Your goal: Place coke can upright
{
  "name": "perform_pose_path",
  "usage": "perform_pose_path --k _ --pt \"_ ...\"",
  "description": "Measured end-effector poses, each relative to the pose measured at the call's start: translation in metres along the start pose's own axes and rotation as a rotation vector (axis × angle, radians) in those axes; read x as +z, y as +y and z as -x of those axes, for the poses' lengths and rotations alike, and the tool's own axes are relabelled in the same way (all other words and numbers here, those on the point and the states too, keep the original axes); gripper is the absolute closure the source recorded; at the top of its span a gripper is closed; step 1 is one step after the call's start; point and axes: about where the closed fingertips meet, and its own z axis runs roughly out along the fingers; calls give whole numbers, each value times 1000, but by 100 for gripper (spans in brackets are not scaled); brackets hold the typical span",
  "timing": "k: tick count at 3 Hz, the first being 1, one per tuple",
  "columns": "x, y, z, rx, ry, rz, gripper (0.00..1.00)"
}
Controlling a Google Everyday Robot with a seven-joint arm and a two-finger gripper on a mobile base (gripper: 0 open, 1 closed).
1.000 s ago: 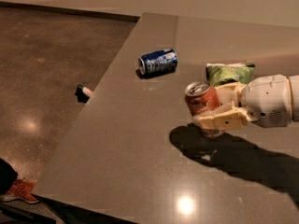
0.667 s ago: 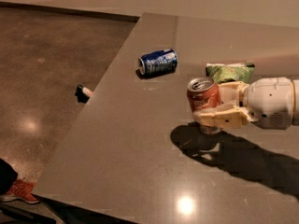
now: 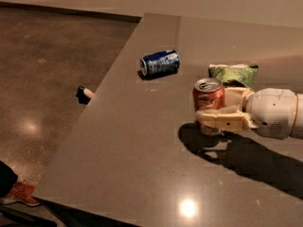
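Observation:
The coke can (image 3: 209,98), orange-red with a silver top, stands nearly upright with its top up. My gripper (image 3: 215,109) comes in from the right and is shut on the can, one cream finger (image 3: 222,119) across its front and the other behind it. The can's base is at or just above the grey table (image 3: 142,145); its shadow lies right beneath it.
A blue can (image 3: 160,63) lies on its side further back on the table. A green snack bag (image 3: 234,74) lies just behind the gripper. The table's left edge runs diagonally; a small dark object (image 3: 84,93) lies on the floor beyond it. An orange shoe (image 3: 19,194) shows at the bottom left.
The can has turned from tilted to nearly upright in my gripper. The gripper stayed in about the same spot.

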Motion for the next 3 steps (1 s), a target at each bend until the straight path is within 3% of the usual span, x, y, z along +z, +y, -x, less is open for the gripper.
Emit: perform_pose_path --k 1,2,3 --pt "-2 -8 -11 17 -75 -50 75" --pt "-5 -13 -14 13 -129 -82 44" --pt "-3 -11 -13 11 -124 -76 22"
